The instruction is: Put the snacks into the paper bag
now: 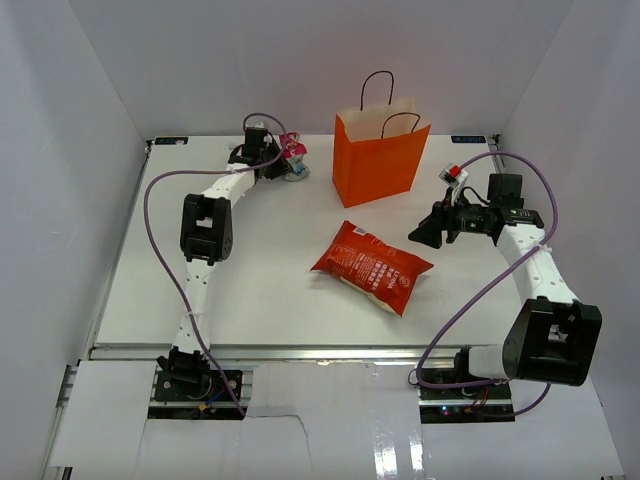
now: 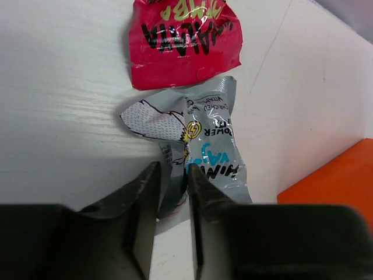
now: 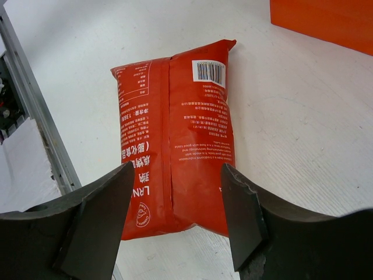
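The orange paper bag point(image 1: 381, 160) stands upright at the back centre, its corner showing in the left wrist view point(image 2: 332, 181) and its base in the right wrist view point(image 3: 323, 17). My left gripper point(image 2: 173, 175) is at the back left and is shut on the edge of a silver-blue wrapped candy point(image 2: 207, 140), which lies beside a pink wrapped candy point(image 2: 183, 41). Both lie small in the top view point(image 1: 293, 155). The red-orange chip bag point(image 1: 372, 264) lies flat mid-table. My right gripper point(image 3: 178, 198) is open, hovering over the chip bag's near end point(image 3: 175, 134).
The table point(image 1: 270, 290) is white, enclosed by white walls at left, back and right. A metal rail point(image 3: 35, 116) runs along the table's front edge in the right wrist view. Purple cables loop beside both arms.
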`<state>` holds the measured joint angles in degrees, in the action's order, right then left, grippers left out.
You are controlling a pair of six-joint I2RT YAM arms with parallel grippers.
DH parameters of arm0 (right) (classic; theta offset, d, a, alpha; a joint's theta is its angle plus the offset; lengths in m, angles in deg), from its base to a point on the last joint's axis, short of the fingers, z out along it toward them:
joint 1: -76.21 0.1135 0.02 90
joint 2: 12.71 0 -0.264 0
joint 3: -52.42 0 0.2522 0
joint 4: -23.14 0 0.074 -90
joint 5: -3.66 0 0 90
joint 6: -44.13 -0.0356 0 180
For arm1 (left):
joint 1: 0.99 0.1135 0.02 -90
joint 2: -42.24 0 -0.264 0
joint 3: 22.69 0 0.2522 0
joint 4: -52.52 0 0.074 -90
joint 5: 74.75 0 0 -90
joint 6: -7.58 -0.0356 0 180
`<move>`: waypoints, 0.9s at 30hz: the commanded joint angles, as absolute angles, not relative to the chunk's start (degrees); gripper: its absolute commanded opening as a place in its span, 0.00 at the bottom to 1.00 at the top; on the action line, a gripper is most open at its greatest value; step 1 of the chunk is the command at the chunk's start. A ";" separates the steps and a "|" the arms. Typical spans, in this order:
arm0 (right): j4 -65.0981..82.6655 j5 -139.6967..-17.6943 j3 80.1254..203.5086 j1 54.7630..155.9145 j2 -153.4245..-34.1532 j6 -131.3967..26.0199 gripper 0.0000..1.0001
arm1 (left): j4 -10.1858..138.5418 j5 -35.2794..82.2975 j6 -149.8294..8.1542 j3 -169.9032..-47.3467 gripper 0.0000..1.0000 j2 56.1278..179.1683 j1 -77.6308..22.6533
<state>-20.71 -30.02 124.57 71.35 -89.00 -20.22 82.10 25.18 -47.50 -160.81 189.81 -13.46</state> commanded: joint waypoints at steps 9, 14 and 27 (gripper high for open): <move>-20.06 -28.59 126.21 71.11 -87.77 -21.09 0.67 | 82.02 29.75 -53.58 -152.75 0.05 183.14 -13.73; -20.15 -28.68 126.12 71.20 -86.80 -21.09 0.67 | 76.67 32.99 -58.77 -141.16 0.00 172.17 -13.65; -20.41 -29.82 127.35 71.20 -86.80 -21.00 0.67 | 62.33 34.15 -68.53 -118.19 0.00 137.52 -20.49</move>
